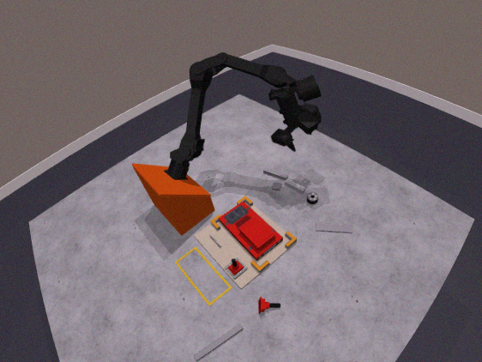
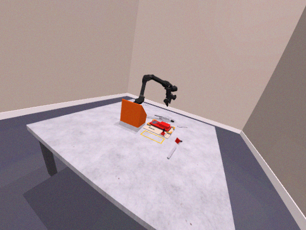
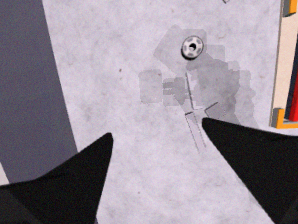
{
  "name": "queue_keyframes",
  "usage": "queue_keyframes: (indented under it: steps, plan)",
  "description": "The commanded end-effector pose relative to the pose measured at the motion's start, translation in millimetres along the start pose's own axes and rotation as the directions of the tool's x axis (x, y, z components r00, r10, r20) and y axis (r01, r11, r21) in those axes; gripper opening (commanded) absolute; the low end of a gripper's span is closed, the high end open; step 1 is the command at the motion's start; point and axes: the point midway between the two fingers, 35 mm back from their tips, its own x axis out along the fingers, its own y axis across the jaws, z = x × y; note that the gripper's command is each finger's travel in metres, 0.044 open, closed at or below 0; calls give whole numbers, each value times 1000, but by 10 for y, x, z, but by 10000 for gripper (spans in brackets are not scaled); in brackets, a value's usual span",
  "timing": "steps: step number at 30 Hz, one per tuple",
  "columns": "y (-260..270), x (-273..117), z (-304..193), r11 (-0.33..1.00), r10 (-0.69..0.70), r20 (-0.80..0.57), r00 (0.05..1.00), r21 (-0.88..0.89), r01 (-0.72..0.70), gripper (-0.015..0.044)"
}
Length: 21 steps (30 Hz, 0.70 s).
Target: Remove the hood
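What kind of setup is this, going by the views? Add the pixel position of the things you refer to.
Probably a robot manipulation test bench: one black arm [image 1: 195,107] [image 2: 142,88] on a table [image 1: 107,300] [image 2: 122,163], a toy car [image 1: 257,233] [image 2: 164,125], and a yellow outlined area [image 1: 219,275] [image 2: 152,141].

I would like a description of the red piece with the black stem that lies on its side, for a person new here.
Find the big orange block. Beyond the yellow outline, off the beige board, lies the piece. Its twin stands upright on that board.
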Motion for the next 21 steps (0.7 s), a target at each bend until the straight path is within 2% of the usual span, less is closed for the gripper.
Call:
queue_keyframes:
  steps: [1,12,21]
  plan:
    - [-480,133,317,996,-91,-6,996,1,91,440]
    - [-1855,196,843,971,-238,-86,968,5,239,440]
    - [-3030,42,896,970,-231,-187,955,33,242,440]
